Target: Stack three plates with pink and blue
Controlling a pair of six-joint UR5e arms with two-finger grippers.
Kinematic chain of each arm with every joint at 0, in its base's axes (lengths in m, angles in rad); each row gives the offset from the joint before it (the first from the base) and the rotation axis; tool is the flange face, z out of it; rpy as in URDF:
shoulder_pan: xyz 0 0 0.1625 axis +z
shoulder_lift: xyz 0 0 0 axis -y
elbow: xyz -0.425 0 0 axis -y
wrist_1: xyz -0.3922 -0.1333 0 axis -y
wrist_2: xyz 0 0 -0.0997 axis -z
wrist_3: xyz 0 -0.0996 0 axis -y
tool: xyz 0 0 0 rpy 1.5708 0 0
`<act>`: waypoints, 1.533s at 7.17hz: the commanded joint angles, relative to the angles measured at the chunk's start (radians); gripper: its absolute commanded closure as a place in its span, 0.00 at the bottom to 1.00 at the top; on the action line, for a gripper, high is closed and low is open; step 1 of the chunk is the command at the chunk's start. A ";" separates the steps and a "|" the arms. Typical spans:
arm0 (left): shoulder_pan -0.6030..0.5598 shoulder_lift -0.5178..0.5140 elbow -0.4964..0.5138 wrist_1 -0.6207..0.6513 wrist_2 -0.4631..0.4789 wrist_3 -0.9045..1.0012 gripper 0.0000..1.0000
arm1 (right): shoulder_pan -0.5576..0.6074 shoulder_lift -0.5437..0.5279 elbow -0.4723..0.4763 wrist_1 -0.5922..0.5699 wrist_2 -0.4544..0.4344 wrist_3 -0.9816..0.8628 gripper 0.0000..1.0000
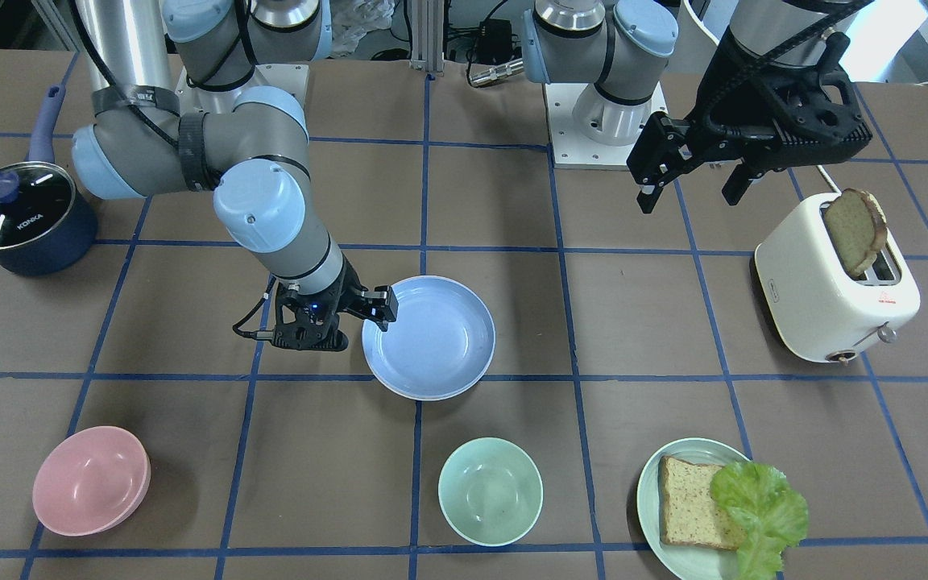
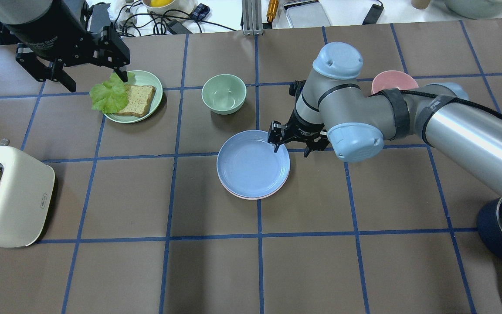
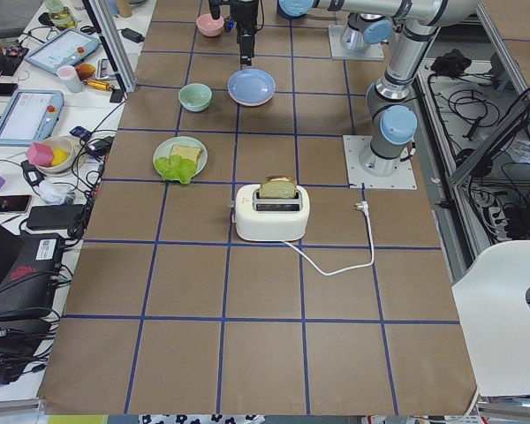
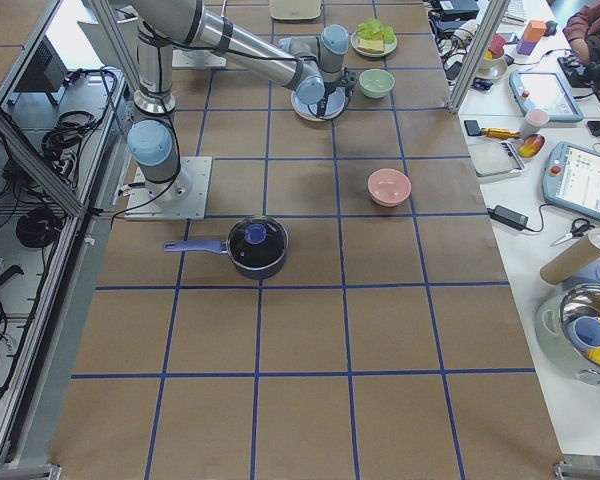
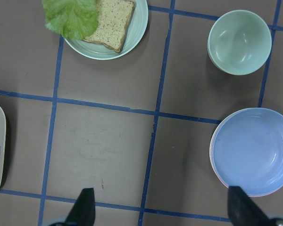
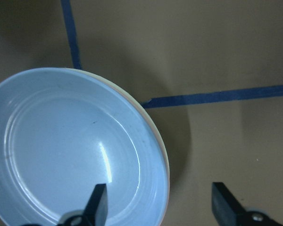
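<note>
The light blue plate (image 1: 432, 338) lies on top of a stack at the table's middle, and also shows in the overhead view (image 2: 253, 165). A thin pale pink rim (image 2: 251, 198) shows under it. A cream edge (image 6: 165, 150) shows under its rim in the right wrist view; the rest of the lower plates is hidden. My right gripper (image 2: 291, 148) is open and low at the stack's edge. One finger is over the blue plate's inside and the other is outside the rim. My left gripper (image 1: 689, 193) is open and empty, high above the table.
A pink bowl (image 1: 92, 491), a mint bowl (image 1: 490, 491) and a mint-green plate (image 1: 648, 483) with bread and lettuce stand along the far side. A cream toaster (image 1: 826, 298) with bread is on my left. A dark blue lidded pot (image 1: 21, 217) is on my right.
</note>
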 commanded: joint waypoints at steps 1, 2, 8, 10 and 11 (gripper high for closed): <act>0.000 0.001 0.000 0.000 0.002 0.000 0.00 | -0.024 -0.017 -0.135 0.143 -0.024 -0.057 0.00; 0.000 0.001 -0.001 0.000 0.002 0.002 0.00 | -0.045 -0.020 -0.231 0.247 -0.047 -0.062 0.00; 0.000 0.001 -0.001 0.000 0.002 0.003 0.00 | -0.145 -0.147 -0.470 0.573 -0.180 -0.239 0.00; 0.000 0.001 -0.001 0.000 0.002 0.000 0.00 | -0.147 -0.224 -0.467 0.643 -0.213 -0.268 0.00; 0.000 0.001 -0.001 0.000 0.001 0.000 0.00 | -0.148 -0.238 -0.467 0.657 -0.214 -0.288 0.00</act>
